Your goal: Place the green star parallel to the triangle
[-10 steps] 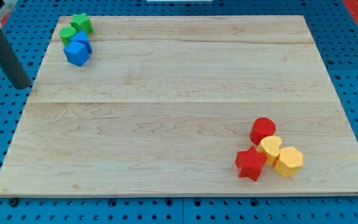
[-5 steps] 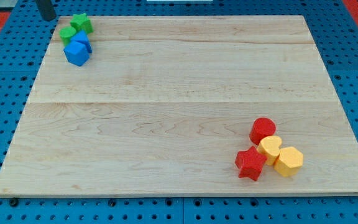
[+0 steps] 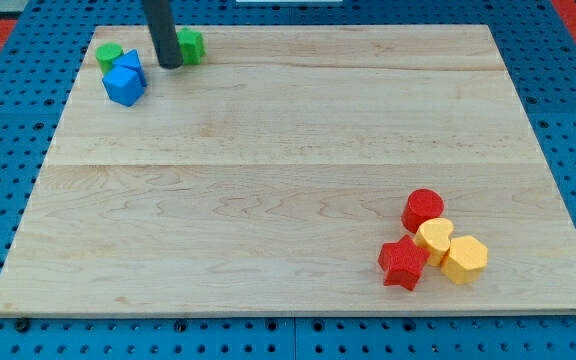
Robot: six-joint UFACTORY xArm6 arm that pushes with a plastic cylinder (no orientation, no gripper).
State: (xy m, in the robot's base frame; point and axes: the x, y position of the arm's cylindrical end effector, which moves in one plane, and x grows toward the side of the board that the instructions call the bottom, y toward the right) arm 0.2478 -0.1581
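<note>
My tip (image 3: 170,64) rests on the wooden board (image 3: 298,190) near its top-left corner, with the dark rod rising straight up out of the view's top. I have no jaws or fingers to open or close, only this rod, and it grips nothing. The green star (image 3: 191,45) sits just to the view's right of the rod, touching it or very nearly so; the rod hides the star's left side, so I cannot make out the whole shape. To the view's left of my tip, a round green block (image 3: 109,55) lies close to the board's top-left corner, well apart from the star. Just below and right of it sits the blue triangle (image 3: 130,65), partly overlapped by a larger blue block (image 3: 124,87) whose shape I cannot tell for certain. These three are bunched together and touching. Far off, near the board's bottom-right corner, four more blocks cluster: a red cylinder (image 3: 423,209), a yellow heart (image 3: 434,240), a yellow hexagon (image 3: 465,259) and a red star (image 3: 403,263).
</note>
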